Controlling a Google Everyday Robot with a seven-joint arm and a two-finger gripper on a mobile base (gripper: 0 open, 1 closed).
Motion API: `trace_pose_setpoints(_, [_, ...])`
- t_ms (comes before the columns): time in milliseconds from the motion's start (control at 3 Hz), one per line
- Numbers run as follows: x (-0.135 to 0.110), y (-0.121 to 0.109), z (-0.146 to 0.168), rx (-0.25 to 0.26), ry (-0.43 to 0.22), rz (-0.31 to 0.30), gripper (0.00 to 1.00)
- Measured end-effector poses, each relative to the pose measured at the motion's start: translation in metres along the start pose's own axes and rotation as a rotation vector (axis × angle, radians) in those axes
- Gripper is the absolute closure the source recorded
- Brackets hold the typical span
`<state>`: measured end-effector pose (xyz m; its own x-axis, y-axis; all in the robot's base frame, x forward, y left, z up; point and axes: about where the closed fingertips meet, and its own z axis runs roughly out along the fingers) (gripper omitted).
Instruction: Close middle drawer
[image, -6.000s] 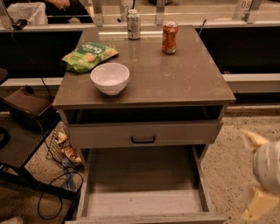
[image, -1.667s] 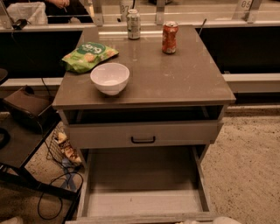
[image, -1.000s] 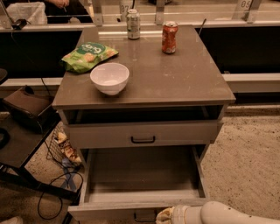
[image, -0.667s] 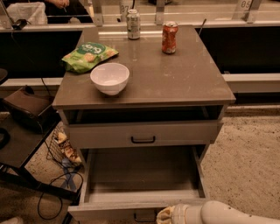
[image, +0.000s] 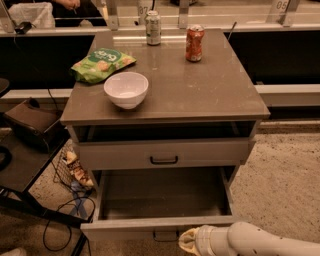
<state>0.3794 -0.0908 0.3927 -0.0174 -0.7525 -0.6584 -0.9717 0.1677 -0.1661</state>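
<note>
The middle drawer of the grey wood-grain cabinet is pulled far out, and its long pale-floored box is empty. Its small black bar handle shows at the bottom edge of the view. My gripper, the pale tip of an arm coming in from the lower right, is at the drawer's front face just right of the handle. The drawer above, with the same black handle, stands slightly out.
On the cabinet top are a white bowl, a green snack bag, a silver can and an orange can. A dark low table, cables and a wire basket lie to the left. Speckled floor lies to the right.
The arm left the right edge, then came in from the lower right to the open drawer's front. Over the last second it has pushed the drawer in a little, but the drawer is still out.
</note>
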Motion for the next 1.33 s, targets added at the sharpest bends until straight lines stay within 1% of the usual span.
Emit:
trace_pose_setpoints(333, [0.002, -0.056, 0.015, 0.029, -0.003, -0.03, 1.0])
trace_pose_setpoints(667, [0.002, -0.06, 0.016, 0.033, -0.004, -0.034, 1.0])
trace_pose_setpoints(1000, [0.0, -0.097, 0.026, 0.043, -0.005, -0.058, 1.0])
trace_pose_setpoints(1333, [-0.004, -0.125, 0.023, 0.083, -0.008, -0.064, 1.0])
